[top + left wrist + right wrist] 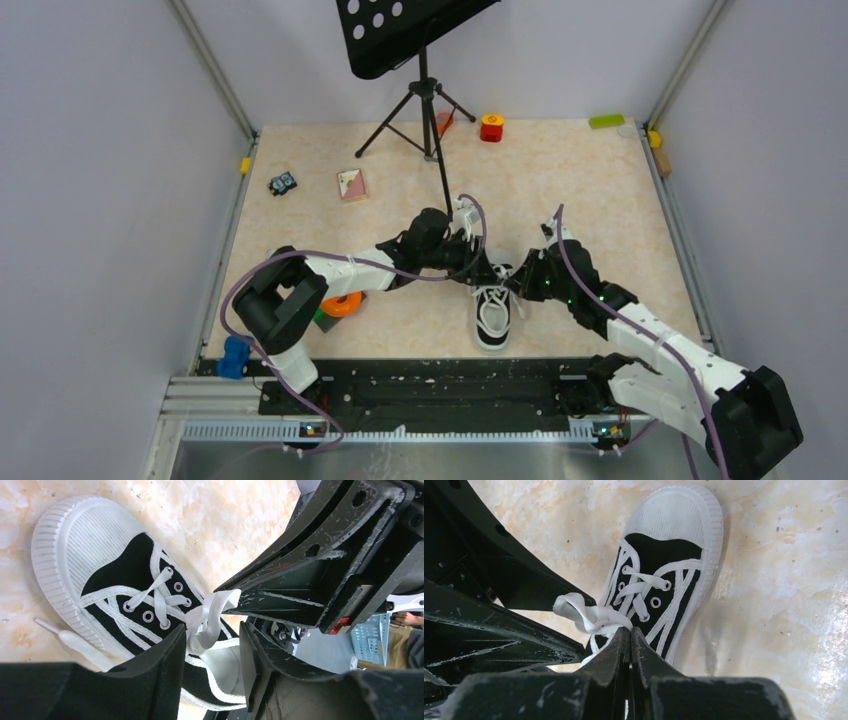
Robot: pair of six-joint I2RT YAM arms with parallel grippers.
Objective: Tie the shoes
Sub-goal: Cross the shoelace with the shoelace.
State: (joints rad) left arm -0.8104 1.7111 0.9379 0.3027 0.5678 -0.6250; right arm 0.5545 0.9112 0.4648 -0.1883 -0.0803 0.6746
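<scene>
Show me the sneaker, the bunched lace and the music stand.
sneaker (85,540), left wrist view, white toe cap.
bunched lace (596,616), right wrist view, middle of the loop.
music stand (420,30), top external view, perforated desk.

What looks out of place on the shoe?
The shoe is untied: one lace end trails loose on the table beside the toe, and a crumpled bunch of lace is pinched in the right gripper.

Black sneaker (491,318), white laces (207,620) loosely bunched
</scene>
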